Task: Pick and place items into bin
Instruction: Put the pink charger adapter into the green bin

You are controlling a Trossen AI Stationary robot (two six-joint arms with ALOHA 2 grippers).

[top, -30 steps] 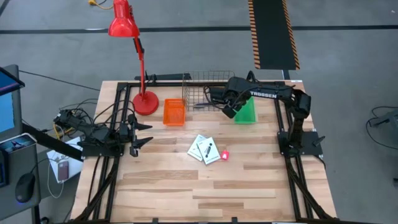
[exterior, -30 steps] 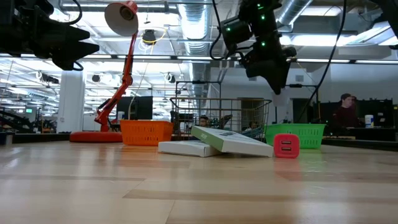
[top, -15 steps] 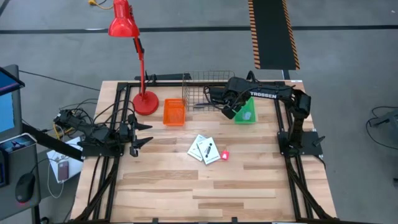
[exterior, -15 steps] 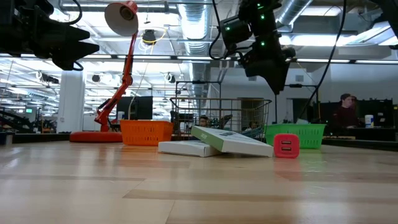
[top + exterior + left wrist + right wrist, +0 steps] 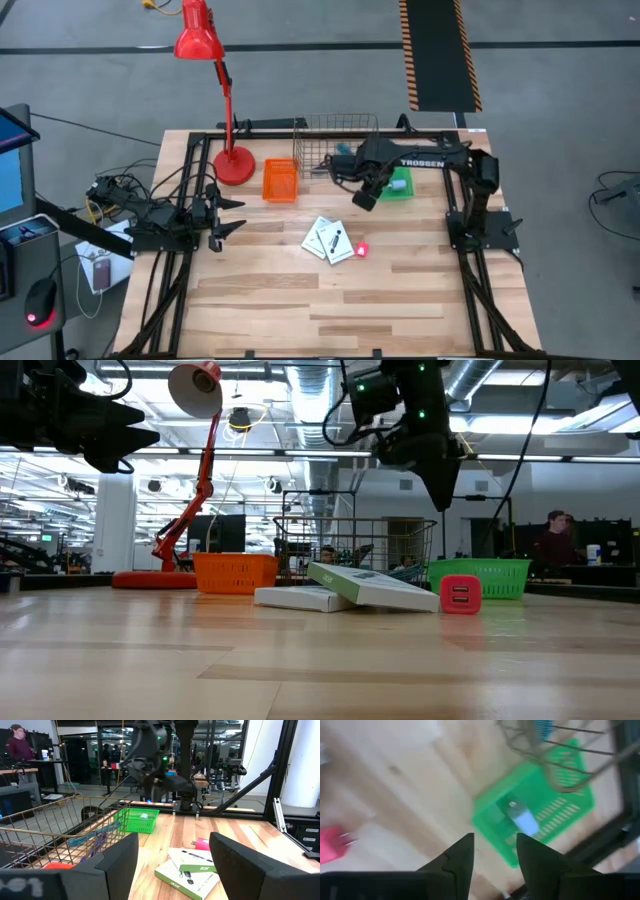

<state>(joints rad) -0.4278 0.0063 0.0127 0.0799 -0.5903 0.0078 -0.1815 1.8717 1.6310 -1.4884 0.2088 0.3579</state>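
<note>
Two flat white packets with dark print (image 5: pixel 328 240) lie overlapping at mid table, one leaning on the other (image 5: pixel 350 588). A small red block (image 5: pixel 361 249) stands beside them. The green bin (image 5: pixel 402 184) holds a small pale item (image 5: pixel 520 820). My right gripper (image 5: pixel 365 197) hangs open and empty above the table, just near-left of the green bin; it also shows in its wrist view (image 5: pixel 495 855). A teal-handled tool (image 5: pixel 95 835) and a dark pen lie in the wire basket (image 5: pixel 335 145). My left gripper (image 5: pixel 225 215) waits open at the left edge.
An orange bin (image 5: pixel 280 180) stands left of the wire basket. A red desk lamp (image 5: pixel 232 165) stands at the far left corner. Bare wood lies along the near half of the table. A person (image 5: pixel 555 535) shows in the room behind.
My right gripper has moved from over the green bin toward the table's near edge and a little to the left, nearer the packets and the red block. It carries nothing.
</note>
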